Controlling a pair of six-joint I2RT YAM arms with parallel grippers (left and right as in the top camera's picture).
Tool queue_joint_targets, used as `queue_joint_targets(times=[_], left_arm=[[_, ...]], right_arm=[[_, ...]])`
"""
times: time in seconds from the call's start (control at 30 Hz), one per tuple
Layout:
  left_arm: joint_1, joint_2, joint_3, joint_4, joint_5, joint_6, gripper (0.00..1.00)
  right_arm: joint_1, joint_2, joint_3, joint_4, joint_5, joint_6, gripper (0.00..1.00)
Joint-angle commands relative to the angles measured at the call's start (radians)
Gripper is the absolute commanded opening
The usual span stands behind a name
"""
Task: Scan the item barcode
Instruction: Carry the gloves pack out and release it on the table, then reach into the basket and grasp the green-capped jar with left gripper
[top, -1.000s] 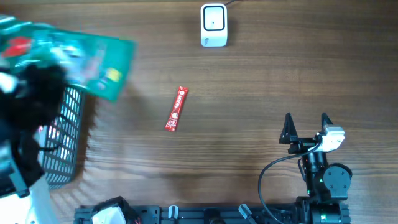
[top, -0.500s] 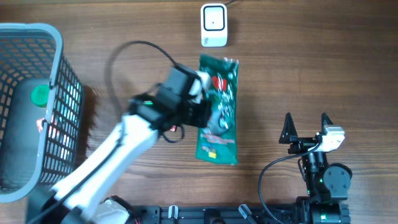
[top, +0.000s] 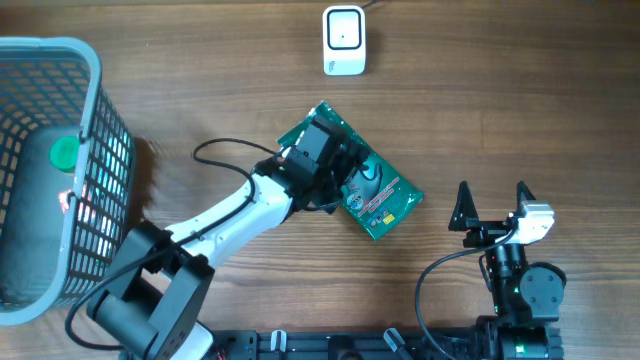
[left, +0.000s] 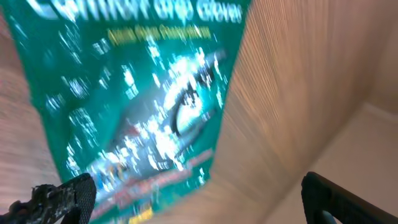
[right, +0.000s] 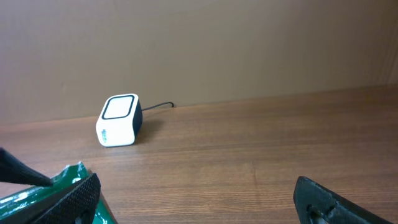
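Nearest my base, my right pincer (top: 492, 188) stands spread wide above the brown wooden table (top: 520, 110), gripping nothing. Mid-table, my left pincer (left: 199, 196) hovers with its fingers wide apart over the glossy green plastic packet (top: 388, 200), which lies flat and aslant, not clamped; the wrist view is blurred. Beyond the packet stands the small white box-shaped barcode scanner (top: 343, 40). At the far left is the grey plastic mesh basket (top: 100, 130).
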Motion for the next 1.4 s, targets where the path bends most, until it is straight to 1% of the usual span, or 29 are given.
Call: queue_joint_targets(times=[0.0, 0.07, 0.1, 0.17, 0.23, 0.3, 0.4, 0.47, 0.5, 0.6, 0.67, 0.7, 0.8, 0.87, 0.9, 0.93, 0.97, 1.03, 1.13, 1.2, 1.3, 1.37], left_arm=[[0.001, -0.099, 0.021, -0.003, 0.065, 0.084, 1.0], [0.023, -0.174, 0.042, -0.018, 0.029, 0.206, 1.0], [0.034, -0.208, 0.053, -0.043, -0.005, 0.235, 1.0], [0.067, -0.299, 0.082, -0.117, -0.112, 0.319, 1.0], [0.116, -0.415, 0.12, -0.21, -0.281, 0.424, 1.0], [0.177, -0.528, 0.148, -0.283, -0.529, 0.48, 1.0], [0.302, -0.654, 0.15, -0.274, -0.807, 0.583, 1.0], [0.396, -0.691, 0.15, -0.212, -0.884, 0.701, 1.0], [0.506, -0.7, 0.15, -0.114, -0.892, 0.851, 1.0], [0.678, -0.682, 0.15, 0.021, -0.884, 1.015, 1.0], [0.828, -0.645, 0.15, 0.098, -0.808, 1.114, 1.0], [0.889, -0.622, 0.15, 0.108, -0.761, 1.131, 1.0], [1.053, -0.529, 0.15, 0.058, -0.541, 1.157, 1.0], [1.133, -0.45, 0.15, 0.004, -0.336, 1.277, 1.0], [1.158, -0.405, 0.15, -0.03, -0.269, 1.352, 1.0], [1.173, -0.346, 0.15, -0.068, -0.282, 1.418, 1.0], [1.175, -0.319, 0.15, -0.076, -0.315, 1.437, 1.0], [1.178, -0.275, 0.15, -0.083, -0.39, 1.44, 1.0], [1.187, -0.234, 0.15, -0.067, -0.394, 1.426, 1.0], [1.194, -0.216, 0.15, -0.06, -0.389, 1.357, 1.0], [1.218, -0.198, 0.15, -0.059, -0.312, 1.246, 1.0], [1.24, -0.186, 0.15, -0.059, -0.3, 1.177, 1.0]], right_arm=[[0.005, 0.0, -0.001, 0.002, 0.005, 0.005, 1.0], [0.005, 0.0, -0.001, 0.002, 0.005, 0.005, 1.0], [0.005, 0.0, -0.001, 0.002, 0.005, 0.005, 1.0], [0.005, 0.0, -0.001, 0.002, 0.005, 0.004, 1.0], [0.005, 0.0, -0.001, 0.002, 0.005, 0.004, 1.0], [0.005, 0.0, -0.001, 0.002, 0.005, 0.005, 1.0], [0.005, 0.0, -0.001, 0.002, 0.005, 0.004, 1.0], [0.005, 0.0, -0.001, 0.002, 0.005, 0.005, 1.0], [0.005, 0.0, -0.001, 0.002, 0.005, 0.004, 1.0], [0.005, 0.0, -0.001, 0.002, 0.005, 0.005, 1.0], [0.005, 0.0, -0.001, 0.002, 0.005, 0.005, 1.0], [0.005, 0.0, -0.001, 0.002, 0.005, 0.005, 1.0], [0.005, 0.0, -0.001, 0.002, 0.005, 0.004, 1.0], [0.005, 0.0, -0.001, 0.002, 0.005, 0.005, 1.0], [0.005, 0.0, -0.001, 0.002, 0.005, 0.005, 1.0], [0.005, 0.0, -0.001, 0.002, 0.005, 0.005, 1.0], [0.005, 0.0, -0.001, 0.002, 0.005, 0.005, 1.0], [0.005, 0.0, -0.001, 0.002, 0.005, 0.005, 1.0], [0.005, 0.0, -0.001, 0.002, 0.005, 0.005, 1.0], [0.005, 0.0, -0.001, 0.002, 0.005, 0.005, 1.0], [0.005, 0.0, -0.001, 0.002, 0.005, 0.005, 1.0], [0.005, 0.0, -0.001, 0.002, 0.005, 0.005, 1.0]])
